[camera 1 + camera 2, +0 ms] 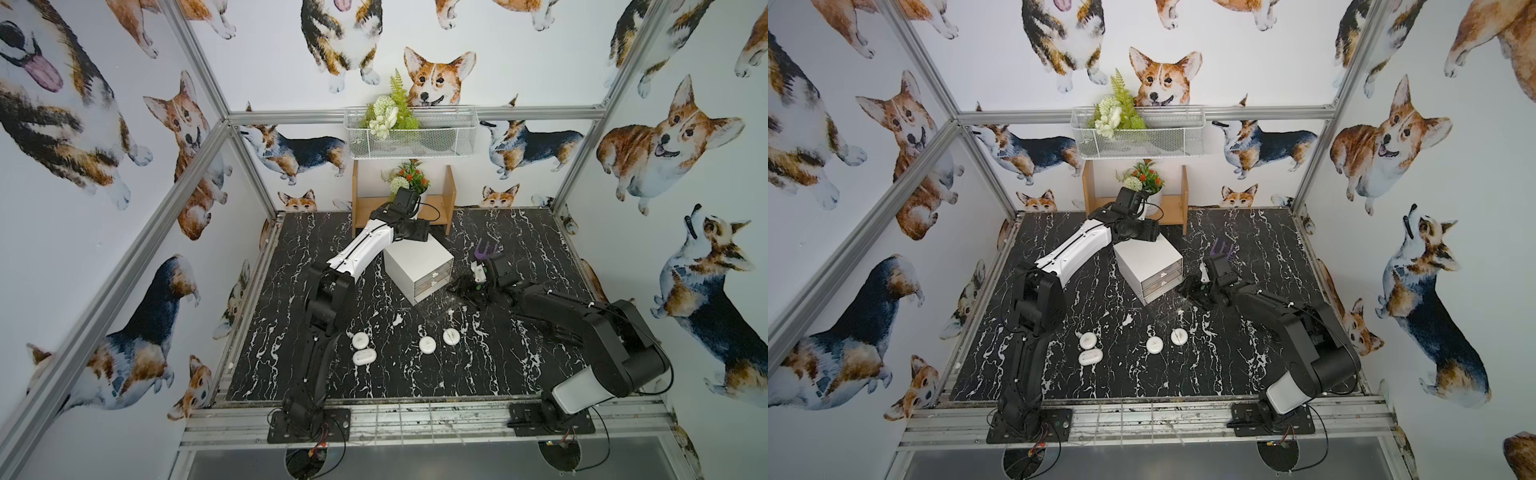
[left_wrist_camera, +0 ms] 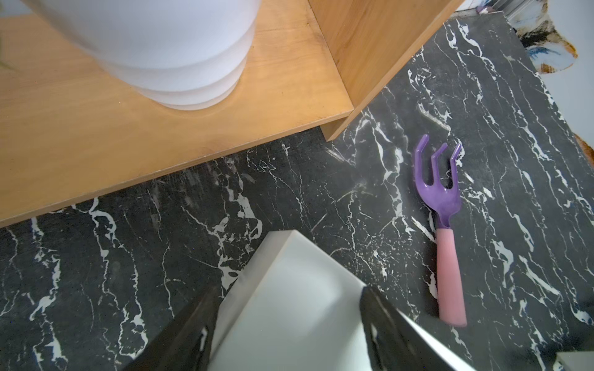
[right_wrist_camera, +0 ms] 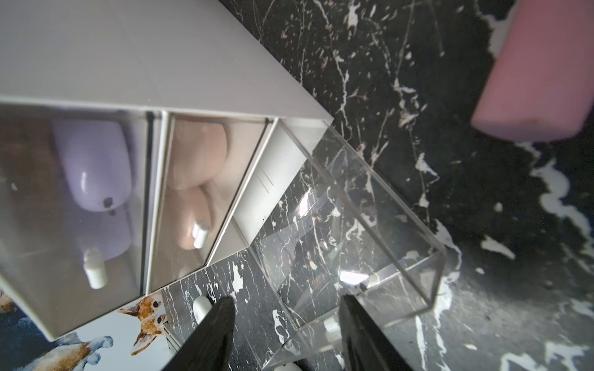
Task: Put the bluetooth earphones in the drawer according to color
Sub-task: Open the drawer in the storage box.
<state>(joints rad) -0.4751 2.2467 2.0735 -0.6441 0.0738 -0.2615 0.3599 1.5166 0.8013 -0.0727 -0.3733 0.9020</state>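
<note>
On the black marble-patterned worktop [image 1: 498, 353], toward its front edge: four white pebble-shaped earphone cases [image 1: 360, 340], well apart from the white cube-shaped cabinet [image 1: 415, 257] of three drawers. Behind its closed clear fronts, two lilac cases [image 3: 96, 167] on top and pale pink cases [image 3: 199, 154] in the middle. Clear bottom drawer [image 3: 437, 279] pulled out. Astride the cabinet's rear top corner, spread, contact impossible to tell: left pincer [image 2: 291, 289]. At the pulled-out drawer's front, spread and pinching nothing: right pincer [image 3: 286, 298].
</note>
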